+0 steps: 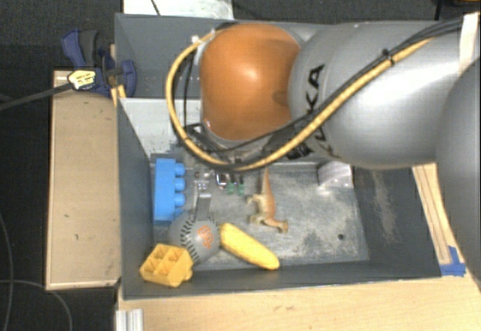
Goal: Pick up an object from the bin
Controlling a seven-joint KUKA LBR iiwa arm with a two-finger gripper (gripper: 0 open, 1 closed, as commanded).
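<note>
In the camera view the arm (376, 96) is reaching in from the right, with its orange cover (244, 81) hanging over the far-left part of the bin (316, 275). The gripper (203, 201) is sitting low beneath that cover, just on the far side of a round grey and orange thing (197, 238) that is lying toward the near-left corner. I cannot tell whether the claw is spread or pressed together, because the cover and cables are hiding too much of it.

I judge that the approach is under way and the grasp is not yet made, with the round thing the likeliest target. The next move is calling for a short, straight drop onto it, a firm close and a vertical lift.

That spot is crowded:
- A blue block (167, 188) is lying just left of the gripper, close to the left wall.
- A yellow ridged block (167, 263) is sitting just beside the round thing on its near-left.
- A yellow banana (248, 247) is lying against its right side, or very close to it, along the near wall.
- A tan toy animal (264, 209) is standing near on the right.

Bare floor is opening up to the right of the toy animal, so sideways room is lying that way. Straight up looks like the clearest way out.
</note>
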